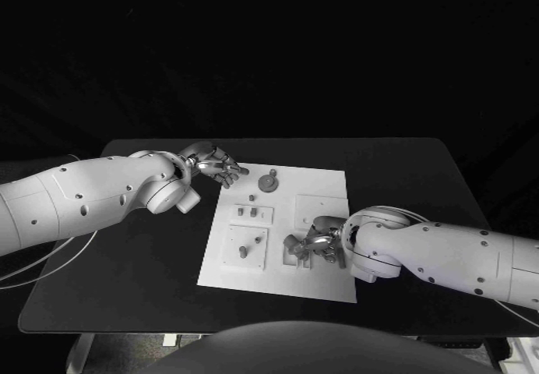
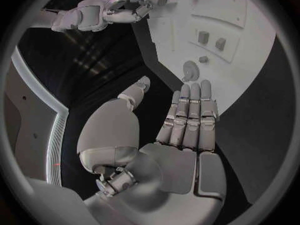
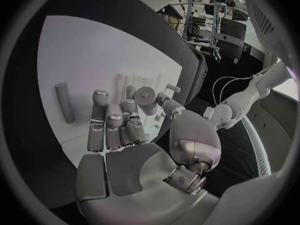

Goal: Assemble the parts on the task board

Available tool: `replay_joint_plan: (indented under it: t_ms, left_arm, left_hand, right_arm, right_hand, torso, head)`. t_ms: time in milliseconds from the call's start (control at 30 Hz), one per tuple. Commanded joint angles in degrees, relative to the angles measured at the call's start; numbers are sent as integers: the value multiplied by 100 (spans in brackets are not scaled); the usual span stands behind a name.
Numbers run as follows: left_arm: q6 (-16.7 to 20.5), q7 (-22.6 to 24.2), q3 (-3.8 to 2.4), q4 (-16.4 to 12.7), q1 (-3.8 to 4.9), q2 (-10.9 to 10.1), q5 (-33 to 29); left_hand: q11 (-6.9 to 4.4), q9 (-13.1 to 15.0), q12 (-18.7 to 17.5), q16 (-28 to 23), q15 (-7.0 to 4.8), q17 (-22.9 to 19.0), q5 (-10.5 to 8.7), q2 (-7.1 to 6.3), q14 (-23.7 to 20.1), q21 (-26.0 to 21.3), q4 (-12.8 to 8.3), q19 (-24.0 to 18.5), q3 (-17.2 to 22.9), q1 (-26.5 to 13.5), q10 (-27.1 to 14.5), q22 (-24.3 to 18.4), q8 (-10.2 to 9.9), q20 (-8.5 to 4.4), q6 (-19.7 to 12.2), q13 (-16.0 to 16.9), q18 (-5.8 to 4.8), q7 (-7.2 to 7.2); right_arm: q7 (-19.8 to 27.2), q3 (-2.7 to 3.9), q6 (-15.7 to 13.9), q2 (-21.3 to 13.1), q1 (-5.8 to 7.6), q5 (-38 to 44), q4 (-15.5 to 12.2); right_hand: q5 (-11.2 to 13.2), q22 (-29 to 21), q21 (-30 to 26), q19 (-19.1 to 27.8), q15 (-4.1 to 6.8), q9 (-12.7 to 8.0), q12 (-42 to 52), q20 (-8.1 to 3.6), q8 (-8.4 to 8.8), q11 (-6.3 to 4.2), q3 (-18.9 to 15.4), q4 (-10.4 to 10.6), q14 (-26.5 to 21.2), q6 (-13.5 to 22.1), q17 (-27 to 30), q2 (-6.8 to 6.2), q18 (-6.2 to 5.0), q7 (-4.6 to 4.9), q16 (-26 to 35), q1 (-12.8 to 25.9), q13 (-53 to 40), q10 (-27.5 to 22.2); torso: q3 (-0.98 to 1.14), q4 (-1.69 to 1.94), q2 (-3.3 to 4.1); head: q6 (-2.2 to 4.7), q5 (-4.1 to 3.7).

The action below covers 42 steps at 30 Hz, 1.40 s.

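Round part (image 1: 267, 182) on task board (image 1: 325, 187) just beside empty, spread left hand (image 1: 213, 166); right hand (image 1: 315, 243) state unclear

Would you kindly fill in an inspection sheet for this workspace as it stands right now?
Surface: black table, bare around the board.
Job's things: white task board lies mid-table; a round part sits near its far edge, small parts stand in its raised panels.
Clutter: nothing seen.
Hands: left hand hovers open at the board's far left corner, holding nothing; right hand is low over the board's near middle, fingers around a thick cylinder, grasp unclear.
Cables: a thin cable loops below the left arm.
Surroundings: dark.
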State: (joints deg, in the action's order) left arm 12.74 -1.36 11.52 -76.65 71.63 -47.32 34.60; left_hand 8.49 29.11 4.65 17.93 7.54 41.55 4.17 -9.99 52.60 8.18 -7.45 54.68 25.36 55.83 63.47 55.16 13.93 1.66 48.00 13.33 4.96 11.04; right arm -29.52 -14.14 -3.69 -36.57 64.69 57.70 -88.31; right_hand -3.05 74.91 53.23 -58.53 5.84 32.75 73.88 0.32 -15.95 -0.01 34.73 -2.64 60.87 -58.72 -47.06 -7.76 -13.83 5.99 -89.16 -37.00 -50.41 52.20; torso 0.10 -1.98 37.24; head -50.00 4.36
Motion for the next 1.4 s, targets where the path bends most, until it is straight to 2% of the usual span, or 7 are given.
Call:
replay_joint_plan:
  t_ms: [33,333,933,1033,1100,1267,1400]
  left_arm:
    - [-12,28,-3,-9,7,7,8]
    - [-25,0,-2,1,7,10,12]
    - [-10,3,9,18,7,22,15]
    - [-6,8,12,20,7,20,15]
    - [-3,13,14,24,7,17,15]
    - [11,24,16,42,7,17,15]
    - [3,21,18,38,7,21,15]
  left_hand:
    - [2,-10,-28,-30,-2,10,-23,33,-2,-36,-10,-26,-11,8,-38,8,19,14,-48,6,86,-9]
    - [2,-11,-29,-32,-2,11,-23,31,-2,-38,-9,-25,-11,7,-39,9,19,14,-49,7,86,-9]
    - [3,-13,-31,-36,-2,14,-22,27,-2,-41,-8,-26,-9,7,-41,11,19,14,-51,8,86,-8]
    - [3,-13,-31,-37,-2,15,-22,29,-2,-41,-8,-25,-8,8,-41,11,19,14,-51,9,86,-8]
    - [3,-13,-30,-37,-2,15,-22,30,-1,-41,-8,-25,-8,9,-41,11,20,14,-51,9,87,-9]
    - [2,-13,-30,-37,-3,16,-21,33,0,-41,-10,-24,-5,13,-40,12,21,13,-50,10,87,-9]
    - [2,-13,-29,-37,-3,17,-21,34,1,-42,-12,-23,-4,16,-39,12,22,13,-49,10,88,-9]
  right_arm:
    - [-20,-1,157,14,-5,68,-7]
    - [53,-1,235,19,-5,2,-42]
    - [330,-1,-20,-61,-10,18,-67]
    - [429,-1,-12,-113,-10,132,-104]
    - [482,-1,64,-122,-10,222,-125]
    - [538,-1,194,-110,-10,659,-129]
    - [431,-1,126,-69,-10,934,-71]
  right_hand:
    - [27,41,-34,39,7,4,-8,-13,12,-8,61,108,-48,49,-10,-153,-117,7,14,35,-9,-55]
    - [26,46,-31,38,0,25,-2,-21,-6,1,200,294,-66,88,-9,-376,-117,16,10,33,-11,-76]
    - [26,53,-23,37,-5,44,7,-21,-23,6,253,369,-72,107,-7,-385,-117,20,4,-11,-12,-82]
    - [26,67,8,9,3,65,30,-35,-51,-4,238,204,-47,88,-9,-248,-117,11,-13,-190,-17,-54]
    - [24,79,35,-6,11,87,49,-48,-80,-15,173,-133,-17,71,-5,-117,-117,0,-23,-459,-17,-21]
    - [26,80,73,-68,30,129,88,-70,-158,-51,156,-719,69,-28,9,4,-116,-39,-42,-1029,-9,89]
    - [26,65,108,-177,60,177,154,-74,-264,-115,78,-914,202,-197,32,95,-117,-106,-64,-1216,-5,279]
  torso:
    - [0,1,-1]
    - [-1,3,-1]
    - [2,-2,-3]
    - [4,-3,-2]
    - [5,-4,0]
    - [3,-4,1]
    - [4,-4,-1]
  head:
    - [0,-4]
    - [0,1]
    - [0,3]
    - [0,10]
    - [0,10]
    - [0,10]
    - [0,-1]
